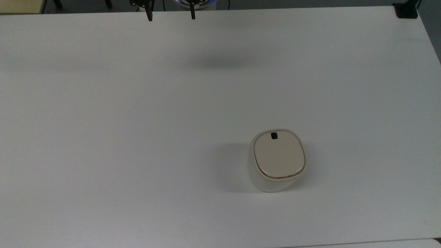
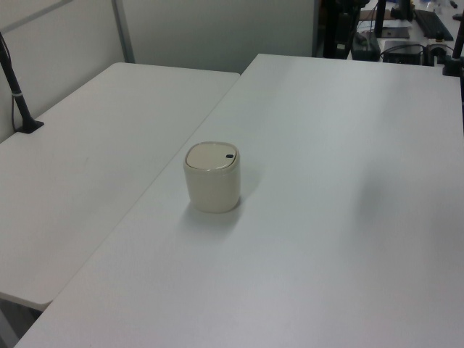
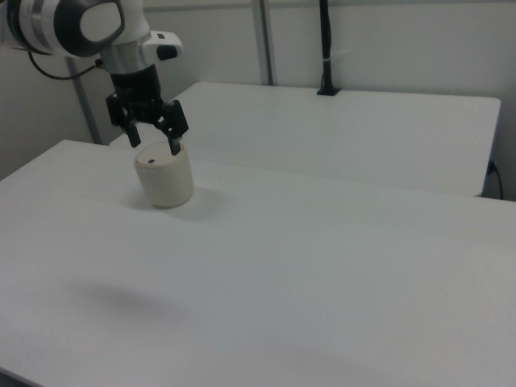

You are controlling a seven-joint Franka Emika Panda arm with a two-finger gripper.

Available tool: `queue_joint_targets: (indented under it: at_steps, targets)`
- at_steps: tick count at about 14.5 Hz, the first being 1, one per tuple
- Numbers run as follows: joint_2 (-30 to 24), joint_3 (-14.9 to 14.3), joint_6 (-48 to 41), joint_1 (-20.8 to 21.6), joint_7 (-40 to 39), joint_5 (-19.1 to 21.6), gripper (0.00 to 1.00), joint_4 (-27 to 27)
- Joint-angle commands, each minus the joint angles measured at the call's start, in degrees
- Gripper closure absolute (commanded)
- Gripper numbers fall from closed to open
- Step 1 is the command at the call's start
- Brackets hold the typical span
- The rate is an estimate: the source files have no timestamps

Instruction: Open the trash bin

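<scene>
The trash bin (image 1: pixel 277 160) is a small cream-white bin with its flat beige lid down and a black button (image 1: pixel 274 135) near the lid's far edge. It stands on the white table (image 1: pixel 137 120), right of centre in the top view. The bin (image 2: pixel 212 177) also stands mid-table in the left view. My gripper (image 1: pixel 170 16) hangs open at the top view's upper edge, far from the bin, with nothing between its two black fingers. In the right view the gripper (image 3: pixel 153 143) hovers in the air, overlapping the bin (image 3: pixel 164 176) in the picture.
A second white table (image 2: pixel 80 159) adjoins on the left view's left, with a black clamped pole (image 2: pixel 18 94) at its edge. A black clamp (image 1: pixel 406 10) sits at the table's far right corner in the top view. A black pole (image 3: pixel 325 48) stands behind in the right view.
</scene>
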Motion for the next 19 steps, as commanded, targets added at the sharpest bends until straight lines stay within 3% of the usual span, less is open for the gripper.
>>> queue_joint_targets:
  at_steps: [1,3,6,10,11,13,16,19]
  targets:
    - [-0.27,-0.29,0.25,0.50,-8.44,-0.78,0.00,-0.75]
    - [-0.10,-0.29,0.25,0.41,-12.84,-0.86,0.00,-0.75]
    - [0.25,-0.11,-0.19,0.50,-12.86,-1.21,0.02,-0.66]
    - [1.05,-0.03,3.31,0.93,-12.33,-1.13,0.49,-0.14]
    - [1.31,-0.03,6.02,1.90,-12.24,-0.61,0.66,-0.22]
    - [3.49,-0.03,13.91,4.00,-4.04,-0.51,0.84,-0.14]
    - [8.24,-0.03,25.18,8.31,10.13,-1.30,0.95,-0.05]
    - [11.75,-0.03,32.13,10.87,19.11,-2.62,0.99,-0.05]
